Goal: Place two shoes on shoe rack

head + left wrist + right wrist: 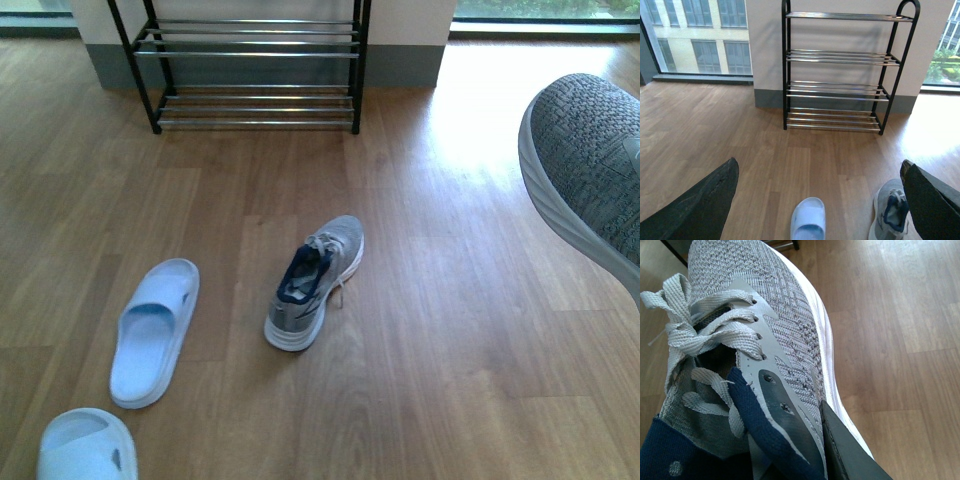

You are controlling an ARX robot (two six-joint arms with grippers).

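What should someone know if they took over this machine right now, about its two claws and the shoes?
Right gripper: shut on one gray sneaker, held off the floor on the right.
Left gripper: open, empty, facing the shoe rack.
Second sneaker: on the floor in front of the rack, near the pale blue sandals.
Done: one sneaker is lifted; no shoe is on the rack yet.
Left: set the held one on a shelf, then fetch and place the other.
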